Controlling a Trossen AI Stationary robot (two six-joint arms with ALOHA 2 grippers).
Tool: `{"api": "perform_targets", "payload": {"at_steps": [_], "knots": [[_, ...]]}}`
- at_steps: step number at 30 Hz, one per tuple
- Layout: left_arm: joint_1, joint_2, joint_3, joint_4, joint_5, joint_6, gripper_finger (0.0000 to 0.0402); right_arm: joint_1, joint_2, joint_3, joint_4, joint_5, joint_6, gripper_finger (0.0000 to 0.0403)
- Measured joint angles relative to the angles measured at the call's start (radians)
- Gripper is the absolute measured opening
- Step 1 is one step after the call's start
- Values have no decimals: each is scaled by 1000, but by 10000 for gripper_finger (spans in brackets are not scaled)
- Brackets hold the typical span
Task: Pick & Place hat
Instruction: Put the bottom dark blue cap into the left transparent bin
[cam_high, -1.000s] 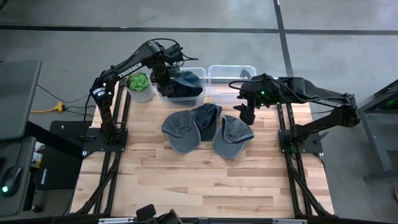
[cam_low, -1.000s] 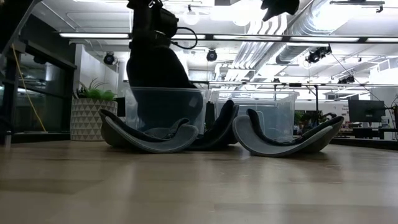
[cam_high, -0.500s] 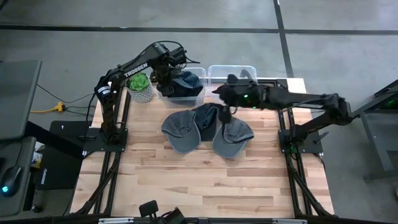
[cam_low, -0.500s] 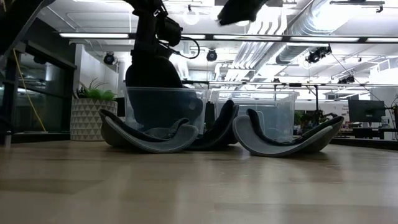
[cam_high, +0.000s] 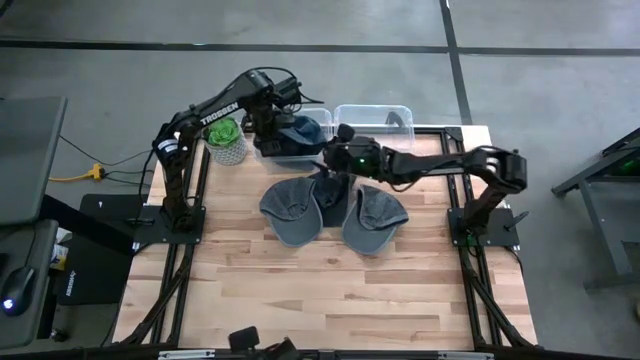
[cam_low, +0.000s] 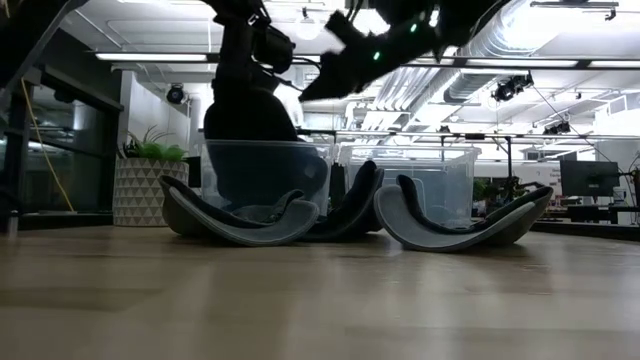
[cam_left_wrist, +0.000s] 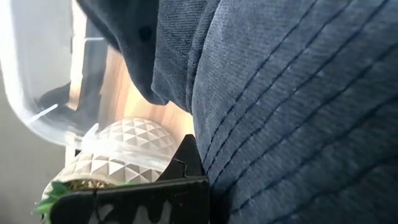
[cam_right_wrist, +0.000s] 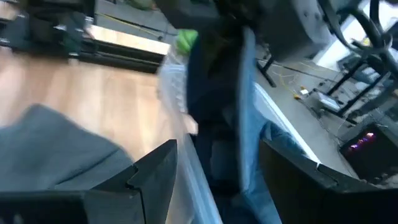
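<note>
The near half of the bench (cam_high: 330, 290) lies bare from edge to edge. Three caps (cam_high: 330, 205) lie side by side across its middle. Along the far edge stand a potted plant (cam_high: 226, 140), a clear bin (cam_high: 300, 150) filled by a blue hat (cam_high: 303, 128) and the left end effector (cam_high: 268, 130), and a second clear bin (cam_high: 385, 120). The right end effector (cam_high: 335, 158), fingers spread, reaches across over the middle cap beside the first bin.
</note>
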Motion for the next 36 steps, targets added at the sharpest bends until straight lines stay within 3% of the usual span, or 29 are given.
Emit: {"api": "perform_targets", "payload": {"at_steps": [5,14,25,31,36], "knots": [[-28,0,0,0,0,29,0,-40,36,1,91,-20,44,222],[-40,0,0,8,-7,44,0,-47,41,2,87,-117,49,216],[-41,0,0,11,11,59,4,-53,41,2,107,-108,44,214],[-41,0,3,39,-1,80,60,-52,41,2,98,-110,54,212],[-41,0,41,50,-102,79,133,-50,41,2,96,-110,110,213]]}}
